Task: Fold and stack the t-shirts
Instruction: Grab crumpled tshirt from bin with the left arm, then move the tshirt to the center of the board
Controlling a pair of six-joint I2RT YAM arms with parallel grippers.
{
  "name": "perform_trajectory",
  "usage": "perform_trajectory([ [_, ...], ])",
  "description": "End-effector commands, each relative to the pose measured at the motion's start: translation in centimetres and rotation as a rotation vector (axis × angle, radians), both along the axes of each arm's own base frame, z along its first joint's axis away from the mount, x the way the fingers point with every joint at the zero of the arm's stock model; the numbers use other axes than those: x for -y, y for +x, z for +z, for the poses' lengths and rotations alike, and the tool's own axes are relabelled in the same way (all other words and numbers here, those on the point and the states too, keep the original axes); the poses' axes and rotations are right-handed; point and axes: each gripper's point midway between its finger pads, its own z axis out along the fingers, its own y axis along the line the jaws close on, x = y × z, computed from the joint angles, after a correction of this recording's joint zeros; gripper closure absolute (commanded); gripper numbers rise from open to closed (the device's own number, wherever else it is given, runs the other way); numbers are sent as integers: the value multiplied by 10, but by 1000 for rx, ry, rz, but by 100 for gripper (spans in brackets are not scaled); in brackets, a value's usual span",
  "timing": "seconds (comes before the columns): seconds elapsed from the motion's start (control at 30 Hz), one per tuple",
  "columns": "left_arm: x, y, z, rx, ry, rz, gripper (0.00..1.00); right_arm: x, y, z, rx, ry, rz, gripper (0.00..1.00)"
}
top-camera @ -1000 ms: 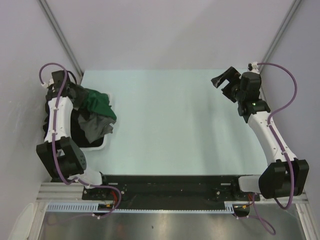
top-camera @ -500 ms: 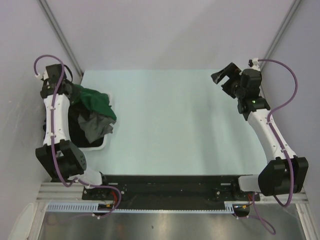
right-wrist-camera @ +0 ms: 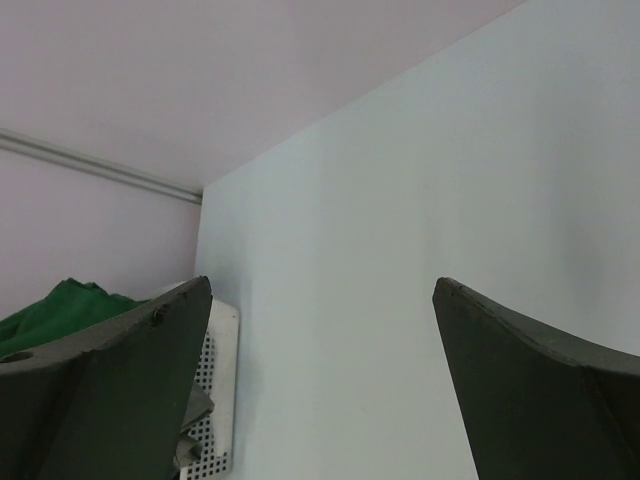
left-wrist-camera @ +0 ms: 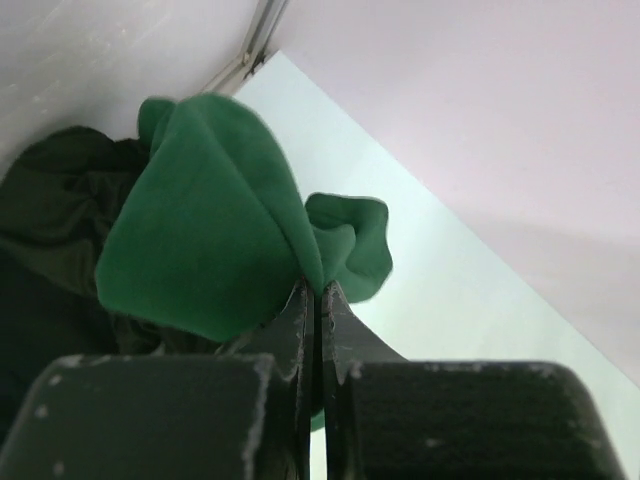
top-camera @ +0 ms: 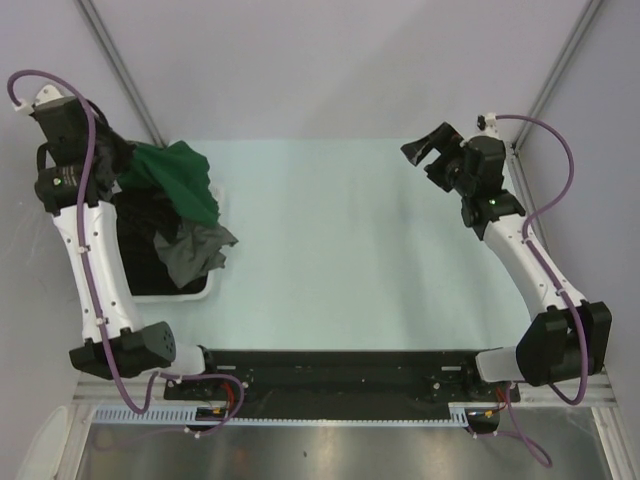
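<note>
Black t-shirt (top-camera: 138,228) partly hidden under left arm (top-camera: 88,262); white basket (right-wrist-camera: 225,350) cropped at bottom edge.

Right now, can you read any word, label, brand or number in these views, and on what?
None: no readable text shows on the green tee, grey tee, bin or table.
No neck label is in view.
</note>
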Motion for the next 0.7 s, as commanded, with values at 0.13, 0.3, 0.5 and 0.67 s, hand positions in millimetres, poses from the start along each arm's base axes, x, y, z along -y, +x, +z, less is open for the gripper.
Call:
perform_trajectory([
  [0.13,9,-50,121,274,169,-7,100,-25,-14,43,113,21,24,0],
  [0.3,13,-62,146,351,195,-7,100,-21,-28,50,123,-2,1,0],
  [0.5,14,-55,197,506,176,0,100,-15,-33,59,141,-35,-13,0],
  [0.67,27,-54,253,742,171,-54,100,-14,-34,64,156,-53,-10,0],
])
